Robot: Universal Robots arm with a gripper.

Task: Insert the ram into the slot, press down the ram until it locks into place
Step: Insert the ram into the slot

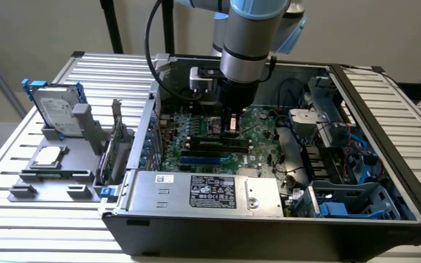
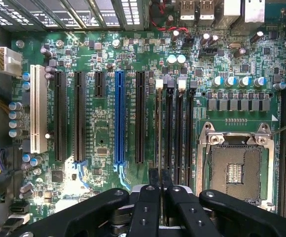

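my claw (image 2: 160, 173), fingers narrow and seemingly pinching the ram (image 2: 159, 131) edge-on, at the first of the memory slots (image 2: 181, 133). i judge a slight tilt or a half-shut white latch (image 2: 159, 84) could jam the stick or flex the motherboard (image 2: 103, 123). the open pc case (image 1: 269, 230) lies on a slatted metal table (image 1: 20, 219), a hard drive (image 1: 53, 107) racked at the exterior view's left; pale wall (image 1: 35, 27) behind.

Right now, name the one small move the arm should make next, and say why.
Probably a short, straight push down. The pincer is shut on the ram, whose thin edge runs parallel to the memory sockets, on the side nearest the black expansion slot. I cannot tell whether the white latch at its end has closed, so seating seems unfinished.
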